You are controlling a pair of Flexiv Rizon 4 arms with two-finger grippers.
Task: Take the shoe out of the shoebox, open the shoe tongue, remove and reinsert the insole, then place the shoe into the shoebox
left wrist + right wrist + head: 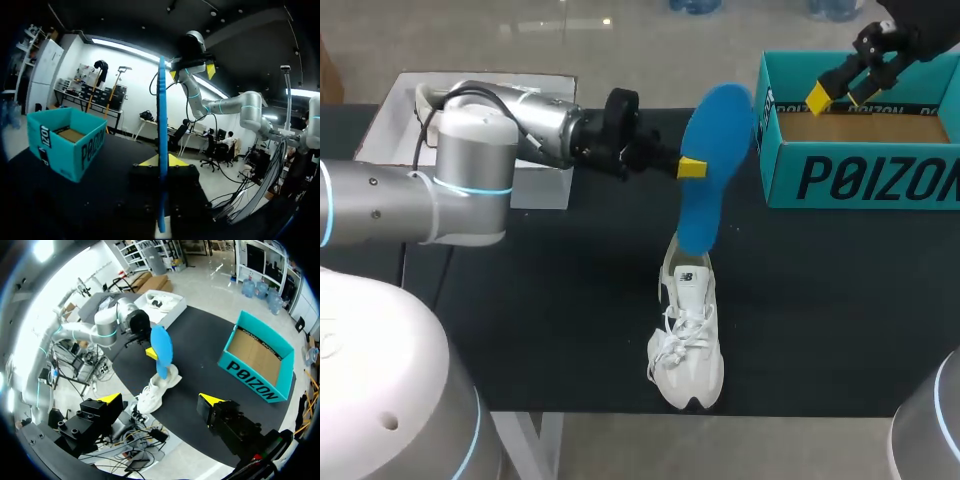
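Observation:
My left gripper (pixel 691 167) is shut on a blue insole (pixel 715 160) and holds it upright over the table. The insole's lower end hangs at the heel opening of the white shoe (pixel 687 335), which lies on the black table with its toe toward the front edge. In the left wrist view the insole (pixel 162 125) stands edge-on between my left gripper's (pixel 161 161) yellow tips. My right gripper (pixel 840 90) hangs open and empty above the teal shoebox (pixel 860 178) at the back right. From the right wrist, my right gripper (pixel 161 400) looks down on the insole (pixel 161 347), shoe (pixel 152 392) and shoebox (pixel 235 366).
A white tray (pixel 395 110) sits at the back left behind my left arm; it holds another white shoe (pixel 160 302). The shoebox (pixel 65 145) is open and holds only brown paper. Bare black table lies between the shoe and the box.

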